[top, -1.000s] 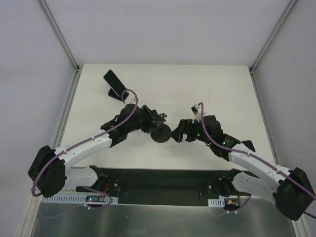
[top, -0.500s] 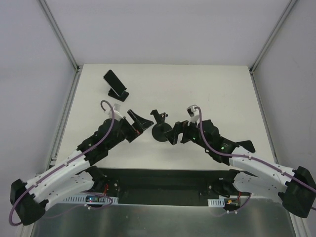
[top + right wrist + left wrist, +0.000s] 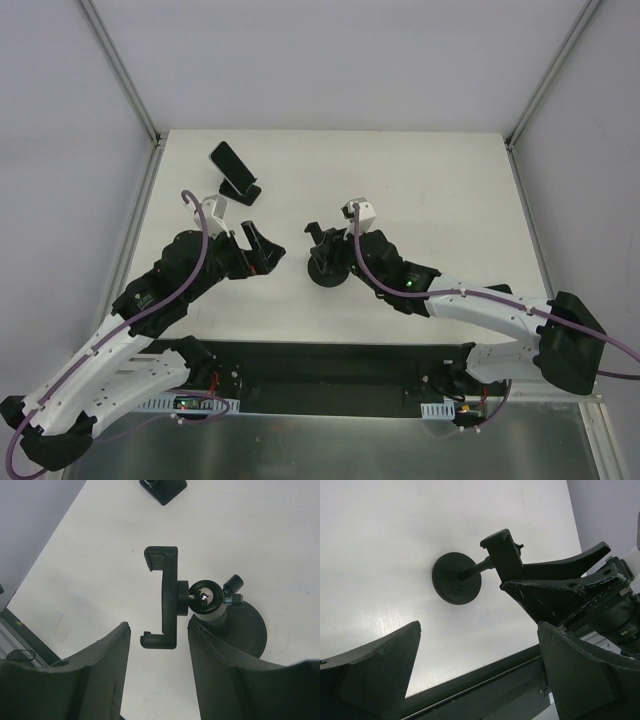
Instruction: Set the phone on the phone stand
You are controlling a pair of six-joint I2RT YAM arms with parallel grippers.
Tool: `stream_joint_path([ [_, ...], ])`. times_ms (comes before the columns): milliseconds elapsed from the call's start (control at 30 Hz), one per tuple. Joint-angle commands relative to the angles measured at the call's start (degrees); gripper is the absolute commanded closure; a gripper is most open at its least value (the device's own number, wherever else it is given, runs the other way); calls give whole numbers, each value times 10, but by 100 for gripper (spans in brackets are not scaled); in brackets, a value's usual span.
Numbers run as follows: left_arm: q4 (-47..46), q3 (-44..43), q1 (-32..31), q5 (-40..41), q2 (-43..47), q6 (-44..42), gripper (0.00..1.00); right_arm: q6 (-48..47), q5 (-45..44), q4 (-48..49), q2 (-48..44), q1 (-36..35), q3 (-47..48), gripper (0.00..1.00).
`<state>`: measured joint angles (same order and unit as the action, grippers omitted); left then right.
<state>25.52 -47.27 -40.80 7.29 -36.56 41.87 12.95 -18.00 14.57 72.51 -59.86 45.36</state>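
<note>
Right gripper [image 3: 159,628] is straddling the phone stand [image 3: 169,600] at its clamp, jaws part-open and not yet gripping, while left gripper [image 3: 479,630] is hanging wide open and empty; any off-centre closing is risking toppling it.

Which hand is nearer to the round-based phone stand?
Right. The right hand straddles the clamp of the phone stand; the left hand is open, apart from it, to its left in the top view.
</note>
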Motion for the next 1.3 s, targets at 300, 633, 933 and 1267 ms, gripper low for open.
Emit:
stream_joint_path([
  [300,23,-243,25,-67,-137,-166,1,-65,15,-30,4,-2,41,77],
  [633,-19,-247,73,-178,-192,-234,1,-258,473,-166,-35,169,95,100],
  [933,-75,-168,124,-333,-230,-290,8,-430,799,-333,49,276,205,100],
  [1267,-100,-129,130,-393,-214,-283,7,-458,755,-358,61,276,215,99],
])
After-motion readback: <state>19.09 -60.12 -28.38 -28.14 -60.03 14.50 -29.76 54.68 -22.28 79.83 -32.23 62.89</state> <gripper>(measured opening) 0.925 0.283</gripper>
